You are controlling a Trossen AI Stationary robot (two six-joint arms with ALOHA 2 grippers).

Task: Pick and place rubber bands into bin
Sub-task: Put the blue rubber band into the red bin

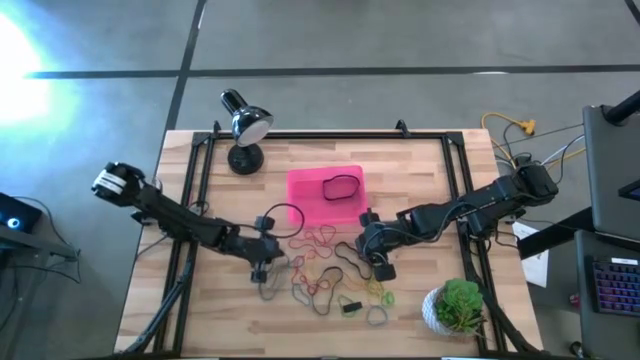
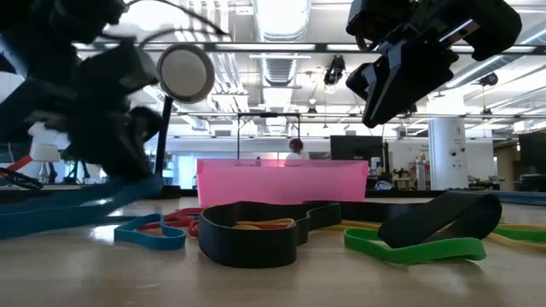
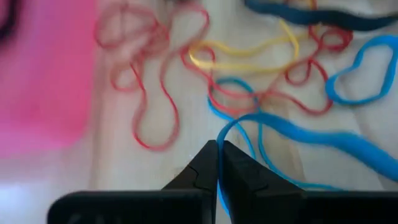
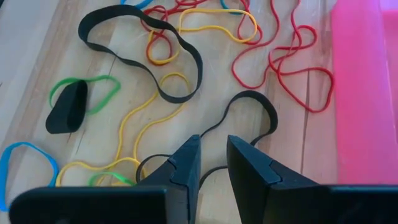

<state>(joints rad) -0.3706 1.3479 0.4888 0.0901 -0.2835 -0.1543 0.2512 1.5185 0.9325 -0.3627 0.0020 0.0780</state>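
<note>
Rubber bands [image 1: 325, 270] in red, yellow, black, green and blue lie loose on the wooden table near the pink bin [image 1: 310, 200]. One black band [image 1: 342, 186] lies inside the bin. My left gripper [image 1: 262, 265] is at the pile's left side, shut on a blue band [image 3: 292, 127]. My right gripper [image 1: 378, 265] hovers over the pile's right side, raised above the table in the low view [image 2: 384, 94]. Its fingers are narrowly open [image 4: 213, 155] above a thin black band [image 4: 249, 102], with nothing between them. My left gripper [image 3: 217, 155] pinches a blue rubber band between its two shut fingers, on a narrow bend of the loop [image 3: 225, 134] right at the fingertips. The rest of the band trails away over the table among red and yellow bands. In the low view the blue strip [image 2: 77, 213] slopes down to the table.
A black desk lamp [image 1: 243, 125] stands at the far left of the table, and a white pot with a green plant [image 1: 455, 305] at the near right corner. A black frame rail runs around the table top. Yellow cables [image 1: 520, 128] lie beyond the far right corner.
</note>
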